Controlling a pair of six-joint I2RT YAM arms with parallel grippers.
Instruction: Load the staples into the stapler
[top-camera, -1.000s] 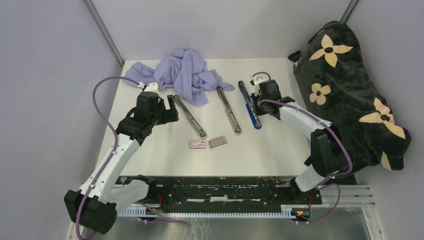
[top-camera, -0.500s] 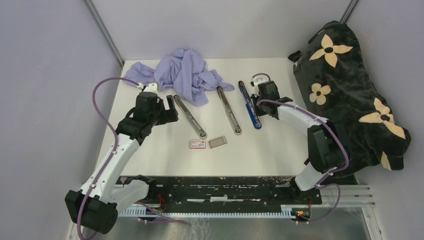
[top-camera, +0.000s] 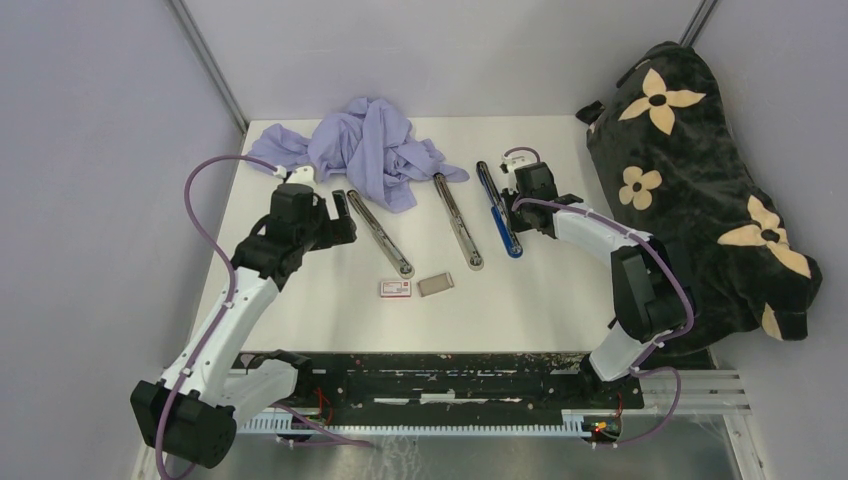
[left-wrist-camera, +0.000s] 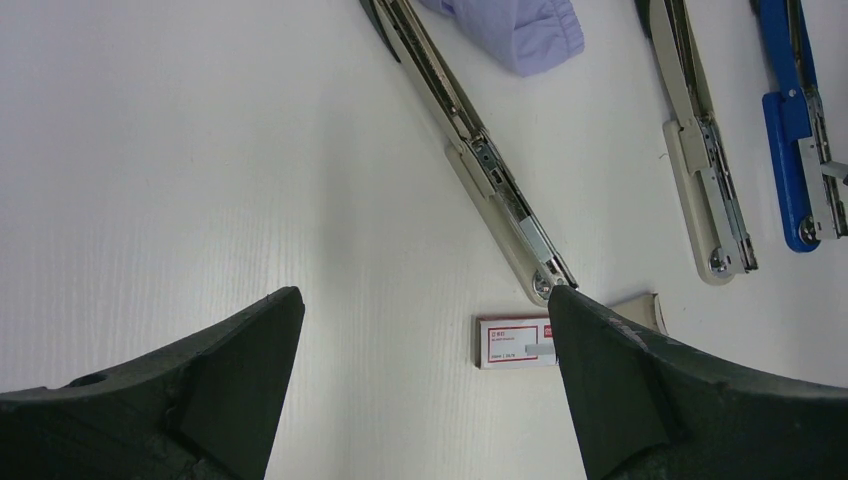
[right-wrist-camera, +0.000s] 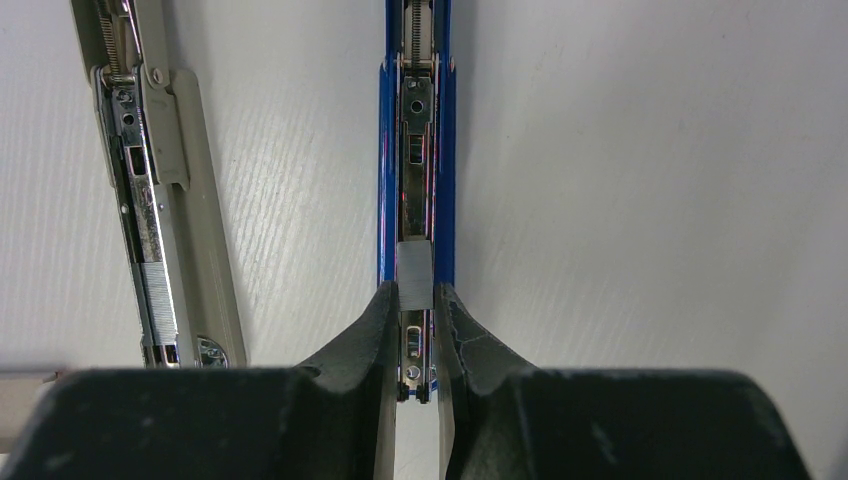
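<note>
Seating step: pinching staples (right-wrist-camera: 415, 272) in closed right gripper (right-wrist-camera: 415, 318) over open channel of blue stapler (right-wrist-camera: 415, 120), with left gripper (left-wrist-camera: 425, 345) spread wide above desk (left-wrist-camera: 200, 150); next, likely lowering straight in and letting go.

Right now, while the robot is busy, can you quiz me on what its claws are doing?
1. True or false: the left claw is wide open and holds nothing.
2. Which stapler is the right claw over? A) the blue stapler B) a green stapler C) a yellow stapler
3. What little grey thing does the right claw pinch?
Key: 1 true. 2 A. 3 a staple strip.
</note>
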